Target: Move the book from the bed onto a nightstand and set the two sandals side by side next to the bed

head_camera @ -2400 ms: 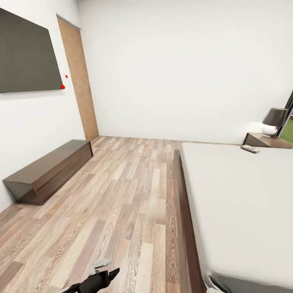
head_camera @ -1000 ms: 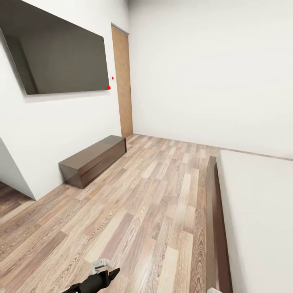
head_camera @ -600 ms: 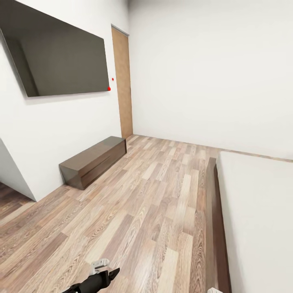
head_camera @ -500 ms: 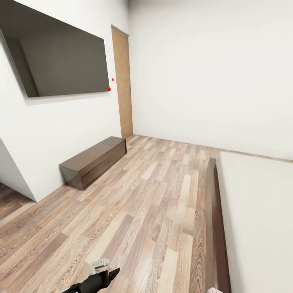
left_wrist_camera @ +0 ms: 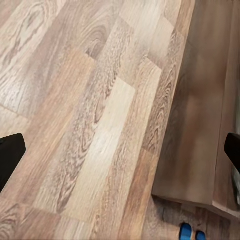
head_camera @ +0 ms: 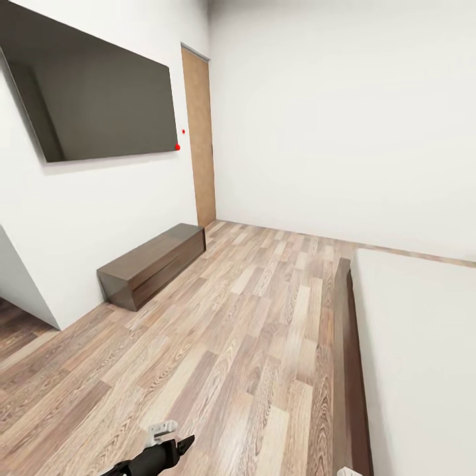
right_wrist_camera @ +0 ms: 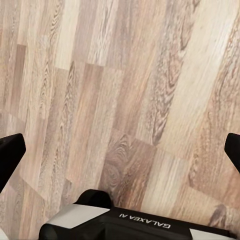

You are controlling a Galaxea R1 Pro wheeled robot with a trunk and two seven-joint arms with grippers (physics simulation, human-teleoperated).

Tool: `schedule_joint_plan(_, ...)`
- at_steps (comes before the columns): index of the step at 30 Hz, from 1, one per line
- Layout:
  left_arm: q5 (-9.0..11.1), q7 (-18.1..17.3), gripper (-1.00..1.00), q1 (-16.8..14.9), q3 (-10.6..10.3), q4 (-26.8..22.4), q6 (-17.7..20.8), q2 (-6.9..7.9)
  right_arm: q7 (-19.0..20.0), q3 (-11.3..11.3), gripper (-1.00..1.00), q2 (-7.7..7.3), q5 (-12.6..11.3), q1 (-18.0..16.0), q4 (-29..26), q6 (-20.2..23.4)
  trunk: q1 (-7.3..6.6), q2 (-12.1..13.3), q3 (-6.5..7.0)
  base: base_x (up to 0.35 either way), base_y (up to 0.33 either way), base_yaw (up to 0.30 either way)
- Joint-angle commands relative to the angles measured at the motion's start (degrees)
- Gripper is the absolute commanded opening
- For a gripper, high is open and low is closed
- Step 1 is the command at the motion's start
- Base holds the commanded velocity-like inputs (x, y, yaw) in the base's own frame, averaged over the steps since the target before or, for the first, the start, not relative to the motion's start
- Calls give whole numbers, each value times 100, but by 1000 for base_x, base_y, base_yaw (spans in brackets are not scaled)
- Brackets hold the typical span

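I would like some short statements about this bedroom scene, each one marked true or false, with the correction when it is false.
1. A dark screen hangs on the wall above the long low cabinet. True.
2. The bed stands at the head view's left. False: it is at the right.
3. The left gripper holds a sandal. False: its fingers are wide apart over bare floor.
4. Something bright blue lies on the floor near the wooden frame, in the left wrist view. True.
5. The floor is grey carpet. False: it is wood planks.
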Motion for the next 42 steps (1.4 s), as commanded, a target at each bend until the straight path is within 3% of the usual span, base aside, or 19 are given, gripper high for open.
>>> schedule_joint_plan(1,-2,-20,100,-4,1,8,-25,3,18,-51,100,-2,60,-4,1,9,-23,39,13,0,0,0)
schedule_joint_plan(15,4,-22,100,-4,1,8,-25,6,30,-52,100,-11,73,-4,-40,9,-23,39,18,0,0,0)
schedule_joint_plan(31,6,-25,100,-4,1,8,-25,1,30,-51,100,-11,76,-4,-42,9,-23,39,148,0,0,0)
schedule_joint_plan(42,3,-25,100,-4,1,8,-25,6,17,-51,100,-11,76,-4,-42,9,-23,39,160,0,0,0)
